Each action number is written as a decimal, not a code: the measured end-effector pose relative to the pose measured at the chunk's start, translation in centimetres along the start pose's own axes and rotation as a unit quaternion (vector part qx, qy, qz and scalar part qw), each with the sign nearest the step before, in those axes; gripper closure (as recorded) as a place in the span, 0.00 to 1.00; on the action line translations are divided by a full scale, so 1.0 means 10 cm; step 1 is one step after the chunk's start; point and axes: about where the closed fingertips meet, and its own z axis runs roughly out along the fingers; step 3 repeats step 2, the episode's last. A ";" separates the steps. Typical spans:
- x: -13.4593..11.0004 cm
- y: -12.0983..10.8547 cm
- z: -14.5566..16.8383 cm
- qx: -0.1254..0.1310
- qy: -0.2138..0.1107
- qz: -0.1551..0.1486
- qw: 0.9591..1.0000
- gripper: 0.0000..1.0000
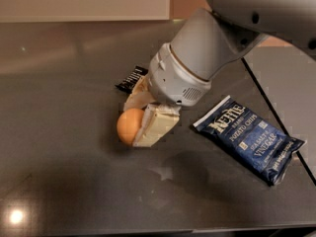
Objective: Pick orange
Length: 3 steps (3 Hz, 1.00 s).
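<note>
The orange (129,127) is a small round fruit held between the two cream-coloured fingers of my gripper (135,124), left of centre in the camera view. One finger (154,127) lies against its right side, the other (135,97) behind it. The gripper is shut on the orange and holds it a little above the dark tabletop (64,147). The big white wrist and arm (197,58) come down from the upper right and hide the rear of the gripper.
A blue Kettle chip bag (247,137) lies flat to the right of the gripper. A small black packet (129,80) lies just behind the gripper. The table's right edge (276,117) runs diagonally past the bag. A pale wall lies beyond the far edge.
</note>
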 end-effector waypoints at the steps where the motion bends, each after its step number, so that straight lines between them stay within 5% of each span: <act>1: -0.24 -0.05 -0.40 0.006 -0.022 -0.009 1.000 1.00; 3: -0.24 -0.05 -0.40 0.006 -0.022 -0.009 1.000 1.00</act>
